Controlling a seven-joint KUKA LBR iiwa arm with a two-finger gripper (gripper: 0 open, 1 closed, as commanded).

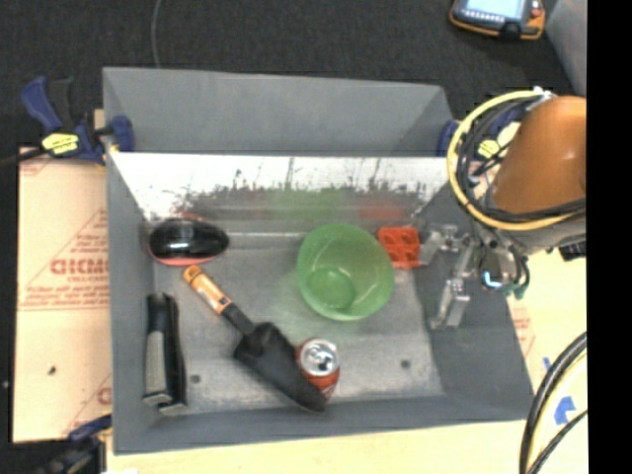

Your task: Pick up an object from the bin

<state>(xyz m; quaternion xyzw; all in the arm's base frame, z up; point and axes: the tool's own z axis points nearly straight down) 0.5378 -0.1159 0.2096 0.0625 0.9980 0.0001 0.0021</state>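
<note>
A grey metal bin (276, 117) sat on dark, carpet-like ground (296, 18). Its floor was scuffed, and dark scratches ran along the pale back wall.

At the lower left of the bin a long black tool (161, 349) with a grey side lay along the left wall. Above it, at the left end of the back wall, rested a black mouse (186, 242) with a red stripe. From just below the mouse, a scoop (242, 326) with an orange handle ran down and to the right, its black blade touching a can (318, 361) at lower centre. The can showed a red body and a silver top; any print on it was too small to read.

Right of centre stood a translucent green bowl (370, 265), upright, mouth up. Just beside its upper right rim lay a small orange-red block (399, 246).

The gripper (452, 289) hung right of the bowl and the block, at the foot of the bin's right wall, nearest those two. Whether it was released or clenched could not be told. Above it sat the arm's orange cover (548, 156), ringed by yellow and black cables (474, 166).

At the upper right of the frame, on the ground, lay an orange and black handheld unit (498, 10) with a lit screen, its text unreadable.
</note>
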